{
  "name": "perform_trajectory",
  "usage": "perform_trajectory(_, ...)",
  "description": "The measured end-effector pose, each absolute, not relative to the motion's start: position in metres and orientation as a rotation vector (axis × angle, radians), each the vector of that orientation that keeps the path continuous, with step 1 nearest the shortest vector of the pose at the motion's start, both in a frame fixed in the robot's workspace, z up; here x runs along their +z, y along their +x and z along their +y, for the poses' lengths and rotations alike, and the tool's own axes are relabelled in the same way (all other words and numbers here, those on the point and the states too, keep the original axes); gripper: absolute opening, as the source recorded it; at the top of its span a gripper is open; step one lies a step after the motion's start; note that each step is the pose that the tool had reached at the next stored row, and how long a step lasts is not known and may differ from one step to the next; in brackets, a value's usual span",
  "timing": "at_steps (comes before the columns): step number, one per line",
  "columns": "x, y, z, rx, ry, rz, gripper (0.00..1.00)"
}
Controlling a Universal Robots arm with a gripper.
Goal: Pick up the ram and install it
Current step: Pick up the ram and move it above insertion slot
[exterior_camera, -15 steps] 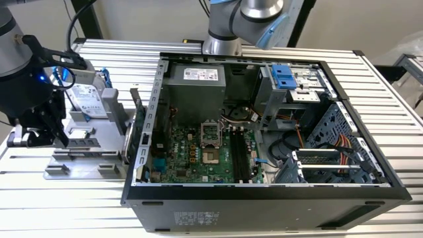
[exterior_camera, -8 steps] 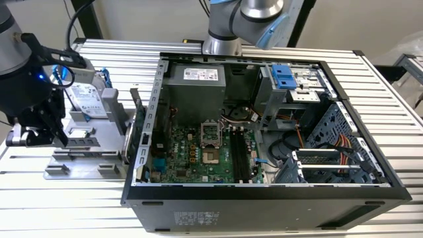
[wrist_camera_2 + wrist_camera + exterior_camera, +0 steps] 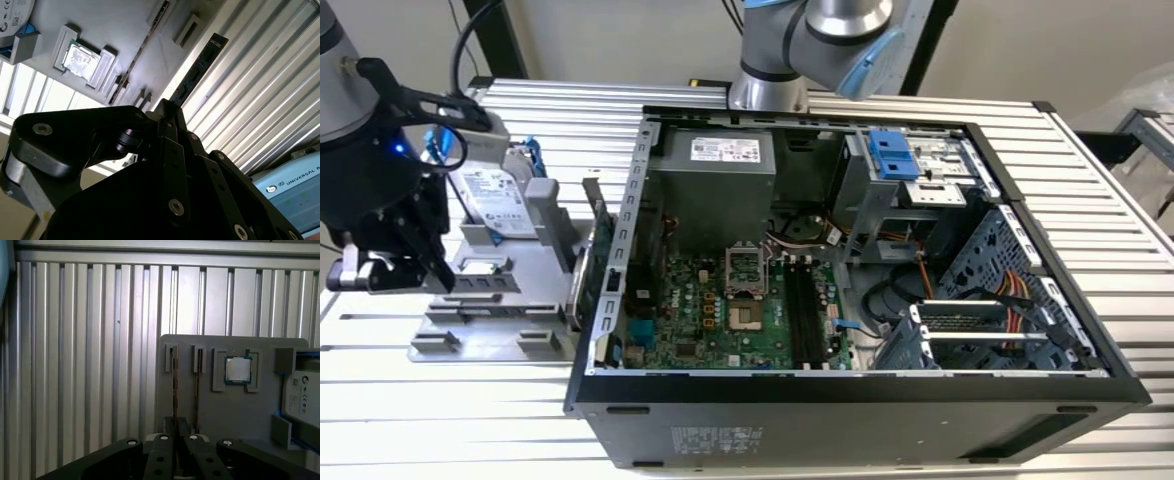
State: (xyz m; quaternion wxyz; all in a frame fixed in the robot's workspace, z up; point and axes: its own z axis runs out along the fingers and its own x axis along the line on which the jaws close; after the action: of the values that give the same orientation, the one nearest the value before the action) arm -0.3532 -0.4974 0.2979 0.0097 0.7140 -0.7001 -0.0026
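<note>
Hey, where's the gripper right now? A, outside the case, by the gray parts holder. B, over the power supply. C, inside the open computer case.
A: in the exterior view the gripper is at the exterior view's left, next to the gray parts holder, outside the computer case.

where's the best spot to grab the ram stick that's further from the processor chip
Take the ram near the middle of its exposed long upper edge, squeezing across the two flat faces. I'd come from above. It is already held on edge in my gripper, so it presents as a thin line, and the second stick sits in the grey holder.
</note>
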Motion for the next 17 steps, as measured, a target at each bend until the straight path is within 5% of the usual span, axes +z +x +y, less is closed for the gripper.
perform_trajectory(17,0.3070,-0.3532,-0.4974,-0.008,2.229,-2.186,0.00)
